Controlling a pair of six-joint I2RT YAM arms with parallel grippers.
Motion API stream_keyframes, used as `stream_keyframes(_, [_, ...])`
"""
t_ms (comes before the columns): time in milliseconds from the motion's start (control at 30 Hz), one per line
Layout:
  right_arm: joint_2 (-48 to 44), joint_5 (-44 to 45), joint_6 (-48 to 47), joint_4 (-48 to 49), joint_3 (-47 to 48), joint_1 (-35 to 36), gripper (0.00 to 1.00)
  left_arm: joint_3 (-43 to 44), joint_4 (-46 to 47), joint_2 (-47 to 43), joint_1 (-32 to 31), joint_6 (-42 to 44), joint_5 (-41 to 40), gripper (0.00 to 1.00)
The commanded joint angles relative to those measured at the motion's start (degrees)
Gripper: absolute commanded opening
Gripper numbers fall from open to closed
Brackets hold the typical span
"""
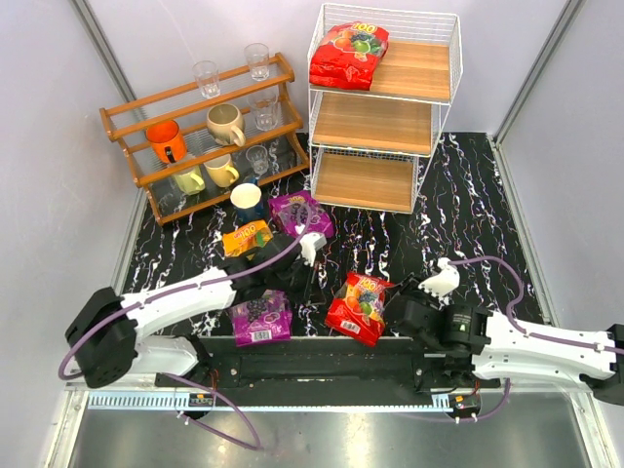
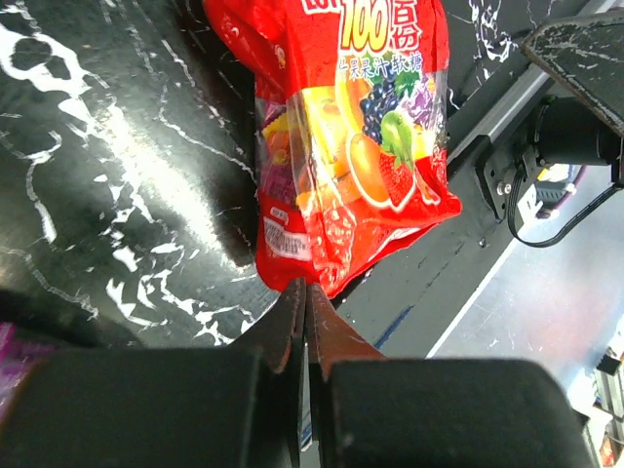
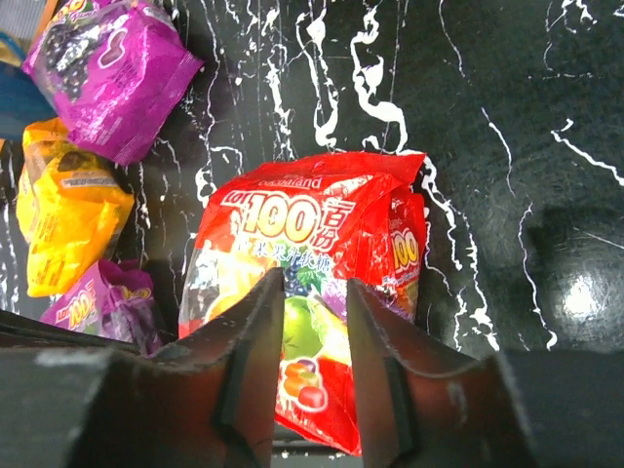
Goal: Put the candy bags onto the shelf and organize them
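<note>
My right pincer [image 3: 314, 288] hangs released above the red bag [image 3: 292, 219], lined up to take it; left pincer [image 2: 305, 292] clenched, seemingly empty.

Two red candy bags [image 1: 359, 307], two purple bags [image 1: 260, 317], one orange-yellow bag [image 1: 247, 237]; five mugs [image 1: 225, 123]; perhaps four glasses [image 1: 256, 60].

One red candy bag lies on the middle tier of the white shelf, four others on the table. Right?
No. The top external view shows the red candy bag on the top tier of the white shelf, not the middle one. The rest stands.
</note>
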Motion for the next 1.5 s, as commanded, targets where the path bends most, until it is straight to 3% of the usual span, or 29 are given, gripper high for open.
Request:
stream_keyframes(0, [-4.0,-2.2,-2.2,1.7,-1.7,-0.4,0.42,0.5,-6.1,-6.9,-0.4,-0.1,-9.8,0.0])
stream_keyframes(100, [-5.0,-6.5,-0.4,7.7,-7.3,-0.4,0.48,1.2,-8.7,-7.5,-0.4,1.2,-14.1,0.0])
stream_keyframes(233, [-1.0,-9.1,5.2,12.4,-10.3,1.2,0.55,2.7,-8.9,-5.0,-0.4,1.9,-13.1,0.0])
stream_keyframes(367, [5.3,-5.5,11.7,8.5,-7.7,5.7,0.64,2.4,-8.6,-5.0,-0.4,2.3,-12.7,0.0])
stream_keyframes(667, [16.1,-4.2,23.4,13.1,-7.1,12.2,0.63,2.3,-8.8,-6.4,-0.4,3.2,-13.1,0.0])
stream_keyframes(767, [17.1,-3.9,24.9,11.7,-6.7,12.9,0.5,2.1,-8.9,-6.8,-0.4,3.3,-13.2,0.0])
stream_keyframes(800, [17.0,-3.1,26.0,9.9,-6.2,12.9,0.35,1.8,-8.8,-6.9,-0.4,3.3,-13.2,0.0])
stream_keyframes(933, [14.2,0.7,28.7,-2.9,-2.5,12.8,0.0,1.5,-8.8,-7.1,-0.4,3.4,-13.2,0.0])
stream_keyframes(967, [13.4,2.0,28.5,-8.0,-0.4,12.8,0.0,1.5,-8.8,-7.1,-0.4,3.4,-13.2,0.0])
stream_keyframes(1067, [9.1,7.7,22.2,-15.5,5.4,12.8,0.0,2.1,-9.3,-7.4,-0.4,3.4,-13.4,0.0])
stream_keyframes(1233, [3.3,18.7,-4.2,-16.5,17.5,12.8,0.0,4.2,-10.6,-7.9,-0.4,3.8,-13.8,0.0])
stream_keyframes(1400, [3.8,25.4,-38.9,-10.5,37.3,11.0,0.0,6.2,-12.2,-8.8,-0.4,4.2,-14.8,0.0])
stream_keyframes(1433, [4.0,25.6,-44.4,-5.1,42.3,10.6,0.0,6.3,-12.4,-9.1,-0.4,4.2,-14.9,0.0])
stream_keyframes(1467, [4.3,25.4,-57.3,-0.9,44.0,9.7,0.0,6.5,-12.4,-9.2,-0.4,4.2,-15.2,0.0])
